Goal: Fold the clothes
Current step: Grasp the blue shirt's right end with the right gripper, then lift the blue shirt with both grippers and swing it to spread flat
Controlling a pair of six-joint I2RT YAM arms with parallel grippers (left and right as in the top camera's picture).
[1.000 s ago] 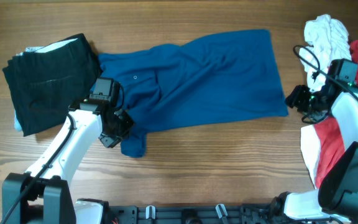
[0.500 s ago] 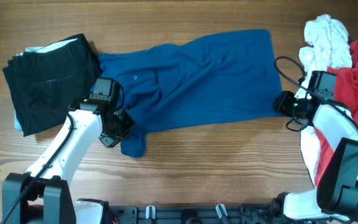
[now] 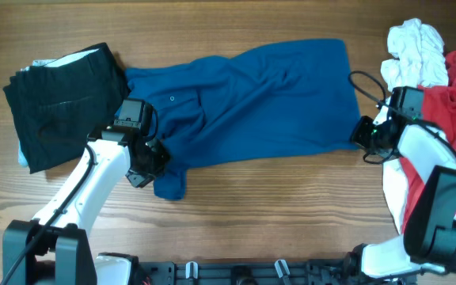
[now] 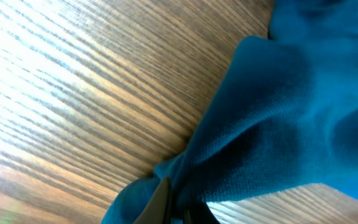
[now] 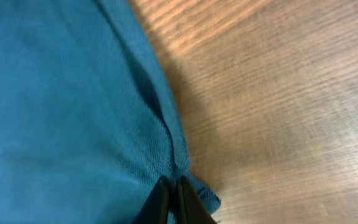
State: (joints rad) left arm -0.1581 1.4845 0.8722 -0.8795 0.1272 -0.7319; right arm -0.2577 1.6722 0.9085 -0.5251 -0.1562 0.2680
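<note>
Fingers (image 5: 160, 202) clamped both ends: L gripper (image 4: 178, 208) on blue shirt (image 3: 252, 103) near-L corner, R gripper (image 5: 174, 199) on near-R corner, long axis L–R.

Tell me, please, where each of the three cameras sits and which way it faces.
Overhead: fixed above the light wooden table, looking straight down on the large deep-blue cloth shirt; both white arms show, left gripper and right gripper at the shirt's edges.
Left wrist: on the left arm, looking along its fingers at a pinched blue fold.
Right wrist: on the right arm, looking down its closed fingers at the shirt's hem.
Shared: all three views show the blue shirt and the wood grain.
</note>
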